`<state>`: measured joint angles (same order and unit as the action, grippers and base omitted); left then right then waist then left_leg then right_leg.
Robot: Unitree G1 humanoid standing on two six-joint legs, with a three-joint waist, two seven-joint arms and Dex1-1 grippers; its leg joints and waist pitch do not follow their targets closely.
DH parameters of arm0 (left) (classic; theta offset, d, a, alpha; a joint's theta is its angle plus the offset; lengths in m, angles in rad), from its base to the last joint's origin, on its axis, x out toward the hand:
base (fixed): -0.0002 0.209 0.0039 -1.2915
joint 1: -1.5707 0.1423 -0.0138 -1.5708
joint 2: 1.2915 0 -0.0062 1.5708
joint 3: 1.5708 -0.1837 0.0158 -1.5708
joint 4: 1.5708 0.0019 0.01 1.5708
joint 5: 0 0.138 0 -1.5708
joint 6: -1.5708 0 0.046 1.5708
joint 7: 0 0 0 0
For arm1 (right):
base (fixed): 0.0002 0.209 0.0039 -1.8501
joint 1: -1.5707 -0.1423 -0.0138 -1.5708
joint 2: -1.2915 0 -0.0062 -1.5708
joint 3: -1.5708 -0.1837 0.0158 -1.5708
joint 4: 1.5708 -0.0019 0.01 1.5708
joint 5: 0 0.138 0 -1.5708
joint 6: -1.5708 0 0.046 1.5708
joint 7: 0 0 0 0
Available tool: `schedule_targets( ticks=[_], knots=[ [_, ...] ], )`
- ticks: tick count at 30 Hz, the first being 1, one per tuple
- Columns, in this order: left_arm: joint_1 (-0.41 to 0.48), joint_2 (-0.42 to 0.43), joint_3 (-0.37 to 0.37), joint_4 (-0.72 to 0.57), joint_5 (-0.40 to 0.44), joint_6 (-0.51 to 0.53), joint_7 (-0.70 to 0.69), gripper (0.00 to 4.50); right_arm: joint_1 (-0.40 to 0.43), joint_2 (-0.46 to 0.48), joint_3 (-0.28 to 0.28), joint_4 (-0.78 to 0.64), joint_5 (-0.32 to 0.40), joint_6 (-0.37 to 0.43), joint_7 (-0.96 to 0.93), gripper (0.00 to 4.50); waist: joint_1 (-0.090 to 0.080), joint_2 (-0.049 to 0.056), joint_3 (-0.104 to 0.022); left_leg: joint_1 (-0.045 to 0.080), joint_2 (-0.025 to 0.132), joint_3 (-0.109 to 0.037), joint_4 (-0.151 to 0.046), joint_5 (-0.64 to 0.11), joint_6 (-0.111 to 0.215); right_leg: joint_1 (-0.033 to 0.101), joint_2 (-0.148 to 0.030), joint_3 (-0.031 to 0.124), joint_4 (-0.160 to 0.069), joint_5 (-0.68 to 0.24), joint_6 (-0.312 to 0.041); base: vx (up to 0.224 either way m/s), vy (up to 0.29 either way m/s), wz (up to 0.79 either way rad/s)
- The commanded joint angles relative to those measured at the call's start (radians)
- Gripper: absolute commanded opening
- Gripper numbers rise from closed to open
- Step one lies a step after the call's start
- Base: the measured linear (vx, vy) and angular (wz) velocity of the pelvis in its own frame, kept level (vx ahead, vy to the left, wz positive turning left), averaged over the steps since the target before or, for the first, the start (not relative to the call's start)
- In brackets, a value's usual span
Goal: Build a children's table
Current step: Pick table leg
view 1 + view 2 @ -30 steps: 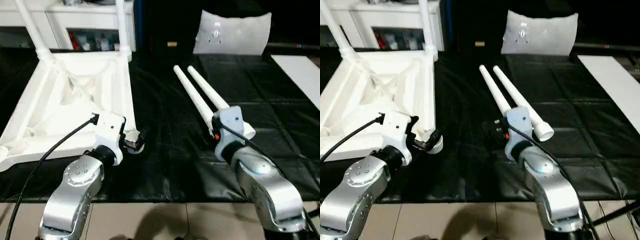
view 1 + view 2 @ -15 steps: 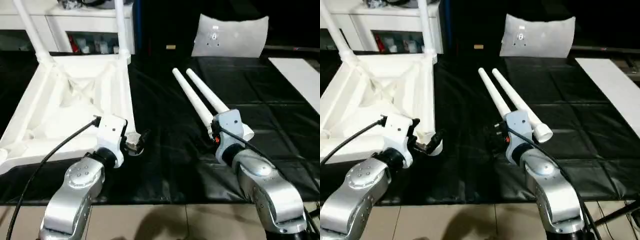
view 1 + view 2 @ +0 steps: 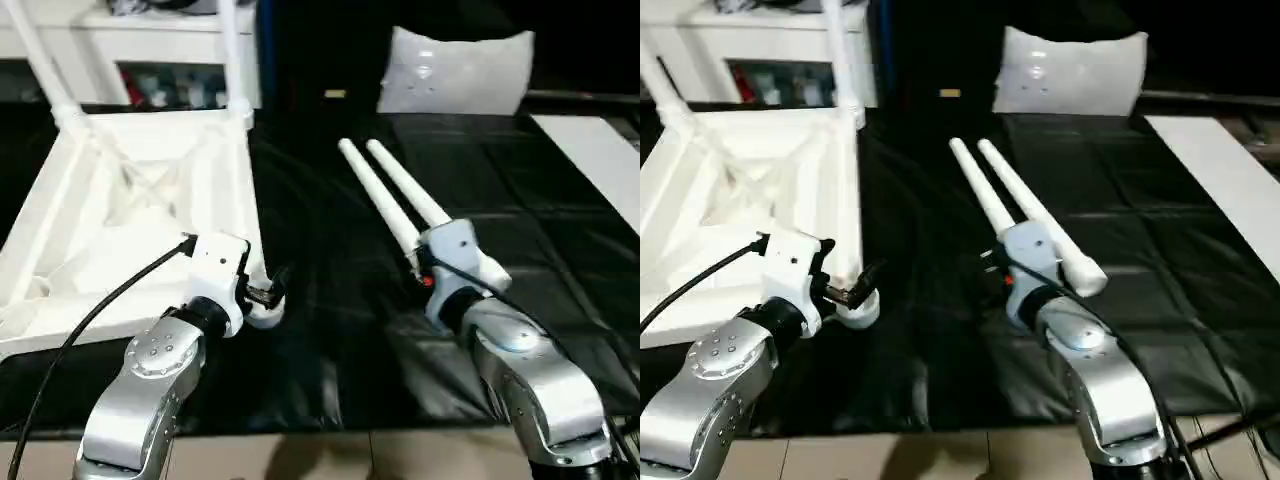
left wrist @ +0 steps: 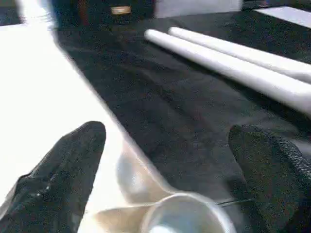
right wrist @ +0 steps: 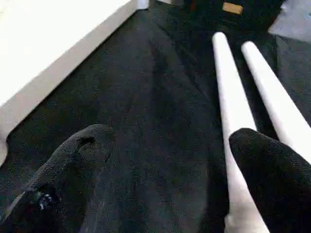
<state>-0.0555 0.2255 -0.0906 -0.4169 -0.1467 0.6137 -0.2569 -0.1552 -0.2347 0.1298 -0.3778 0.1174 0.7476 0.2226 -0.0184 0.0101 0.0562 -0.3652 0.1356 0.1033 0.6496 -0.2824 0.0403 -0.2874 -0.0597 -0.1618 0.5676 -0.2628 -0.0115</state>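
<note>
The children's table top (image 3: pixel 130 200) lies upside down at the left on the black mat, ribbed underside up. Two legs (image 3: pixel 232 50) (image 3: pixel 40 60) stand screwed into its far corners. Two loose legs (image 3: pixel 380 200) (image 3: pixel 415 190) lie side by side mid-mat, thick ends toward me. My left gripper (image 3: pixel 268 292) hovers open at the near right corner socket (image 4: pixel 187 216), its fingers (image 4: pixel 73 160) either side of it. My right gripper (image 5: pixel 170 141) is open at the loose legs' thick ends, one finger (image 5: pixel 267 174) over the left one. Neither holds anything.
A crumpled white plastic sheet (image 3: pixel 455 70) lies at the back of the mat. White shelving (image 3: pixel 150 30) stands behind the table top. A white board (image 3: pixel 600 150) sits at the right edge. Pale floor (image 3: pixel 330 455) shows in front of the mat's near edge.
The whole picture has shifted slightly, so the camera moved. Both grippers stay open and keep their places by the corner socket and the loose legs.
</note>
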Motion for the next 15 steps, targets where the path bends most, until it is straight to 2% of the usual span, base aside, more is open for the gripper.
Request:
schedule_targets(
  ticks=[1, 2, 3, 4, 5, 6, 7, 8, 9, 10, 11, 12, 13, 14, 15],
  knots=[
    [-0.001, 0.008, 0.003, -0.006, 0.002, 0.011, -0.003, 4.49, -0.010, 0.016, -0.013, 0.007, 0.003, -0.009, -0.010, 4.50, 0.000, 0.013, -0.064, -0.017, 0.030, -0.043, -0.067, 0.209, 0.304, 0.089, -0.068, 0.021, -0.056, -0.095, -0.112, 0.122, 0.018, 0.61],
    [-0.003, 0.010, 0.000, -0.004, 0.003, 0.010, -0.006, 4.49, -0.013, 0.013, -0.016, 0.008, -0.001, -0.008, -0.013, 4.50, -0.049, 0.033, -0.052, 0.148, 0.151, -0.124, -0.112, 0.153, 0.309, -0.051, -0.008, 0.027, 0.051, -0.162, -0.088, 0.153, 0.006, 0.33],
    [-0.003, 0.012, -0.002, -0.004, 0.003, 0.010, -0.008, 4.49, -0.013, 0.011, -0.017, 0.009, -0.002, -0.007, -0.014, 4.50, -0.047, 0.039, -0.055, 0.175, 0.176, -0.145, -0.118, 0.111, 0.323, -0.086, -0.016, 0.045, 0.093, -0.183, -0.070, 0.153, 0.006, 0.33],
    [-0.004, 0.017, -0.009, -0.004, 0.003, 0.009, -0.016, 4.49, -0.013, 0.010, -0.021, 0.011, -0.004, -0.006, -0.016, 4.50, -0.049, 0.019, -0.059, 0.184, 0.186, -0.156, -0.112, 0.133, 0.353, -0.133, -0.027, 0.079, 0.143, -0.131, -0.012, 0.117, -0.008, 0.04],
    [-0.003, 0.021, -0.015, -0.004, 0.004, 0.010, -0.023, 4.49, -0.013, 0.010, -0.025, 0.013, -0.005, -0.007, -0.017, 4.50, -0.044, 0.015, -0.054, 0.177, 0.169, -0.135, -0.108, 0.219, 0.382, -0.165, -0.041, 0.105, 0.155, -0.073, 0.026, 0.068, -0.019, 0.02],
    [-0.003, 0.022, -0.018, -0.004, 0.004, 0.010, -0.026, 4.49, -0.014, 0.008, -0.024, 0.013, -0.007, -0.008, -0.018, 4.50, -0.045, -0.001, -0.055, 0.145, 0.113, -0.085, -0.112, 0.216, 0.366, -0.150, -0.041, 0.115, 0.121, 0.021, 0.019, 0.068, -0.019, 0.02],
    [-0.002, 0.023, -0.021, -0.004, 0.004, 0.009, -0.028, 4.49, -0.014, 0.006, -0.023, 0.012, -0.008, -0.007, -0.018, 4.50, -0.040, -0.019, -0.054, 0.123, 0.071, -0.054, -0.103, 0.158, 0.329, -0.124, -0.050, 0.134, 0.066, 0.062, 0.000, 0.038, -0.051, 0.03],
    [-0.002, 0.024, -0.024, -0.005, 0.004, 0.009, -0.030, 4.49, -0.014, 0.005, -0.023, 0.012, -0.008, -0.005, -0.019, 4.50, -0.022, -0.084, -0.069, 0.025, -0.034, 0.003, -0.029, -0.021, 0.237, 0.000, -0.093, 0.223, -0.028, -0.060, -0.017, 0.038, -0.066, 0.09],
    [-0.001, 0.025, -0.026, -0.006, 0.004, 0.010, -0.031, 4.49, -0.013, 0.008, -0.026, 0.010, -0.004, 0.010, -0.022, 4.50, 0.011, -0.058, -0.053, 0.012, -0.042, 0.003, 0.033, -0.073, 0.173, 0.023, -0.177, 0.287, -0.072, -0.226, -0.080, 0.038, -0.066, 0.09],
    [0.000, 0.026, -0.027, -0.007, 0.003, 0.010, -0.032, 4.49, -0.007, 0.020, -0.036, 0.007, -0.001, 0.030, -0.031, 4.50, 0.006, -0.047, -0.054, 0.016, -0.035, -0.001, 0.084, -0.074, 0.016, 0.031, -0.145, 0.350, -0.086, -0.440, -0.214, 0.052, -0.066, -0.09],
    [0.001, 0.026, -0.027, -0.007, 0.002, 0.010, -0.032, 4.49, -0.005, 0.024, -0.040, 0.006, -0.002, 0.037, -0.034, 4.50, 0.021, -0.061, -0.038, -0.020, -0.033, -0.015, 0.089, -0.054, -0.064, 0.064, -0.113, 0.365, -0.071, -0.412, -0.319, 0.051, -0.064, -0.43],
    [-0.001, 0.026, -0.028, -0.006, 0.002, 0.011, -0.033, 4.49, -0.006, 0.021, -0.039, 0.007, -0.009, 0.031, -0.034, 4.50, 0.032, -0.044, -0.028, -0.005, -0.025, -0.021, 0.078, -0.051, -0.098, 0.046, -0.092, 0.369, -0.078, -0.395, -0.329, 0.051, -0.064, -0.43],
    [-0.003, 0.027, -0.029, -0.005, 0.002, 0.011, -0.034, 4.49, -0.008, 0.020, -0.043, 0.006, -0.011, 0.029, -0.035, 4.50, 0.025, -0.029, -0.015, 0.035, -0.016, -0.016, 0.024, -0.093, -0.146, 0.000, -0.011, 0.354, -0.084, -0.395, -0.286, 0.024, -0.034, -0.50],
    [-0.004, 0.031, -0.032, -0.004, 0.000, 0.010, -0.036, 4.49, -0.011, 0.012, -0.040, 0.005, -0.018, 0.022, -0.037, 4.50, 0.014, 0.000, -0.028, 0.045, 0.012, -0.021, -0.064, -0.082, -0.156, 0.002, 0.021, 0.280, -0.048, -0.336, -0.195, 0.015, 0.057, -0.52],
    [-0.003, 0.034, -0.035, -0.005, 0.000, 0.009, -0.041, 4.49, -0.013, 0.010, -0.040, 0.003, -0.017, 0.027, -0.036, 4.50, -0.020, -0.005, 0.004, 0.040, 0.044, -0.038, -0.113, -0.168, -0.148, -0.039, 0.057, 0.252, -0.019, -0.360, -0.160, 0.015, 0.057, -0.52]
  ],
)
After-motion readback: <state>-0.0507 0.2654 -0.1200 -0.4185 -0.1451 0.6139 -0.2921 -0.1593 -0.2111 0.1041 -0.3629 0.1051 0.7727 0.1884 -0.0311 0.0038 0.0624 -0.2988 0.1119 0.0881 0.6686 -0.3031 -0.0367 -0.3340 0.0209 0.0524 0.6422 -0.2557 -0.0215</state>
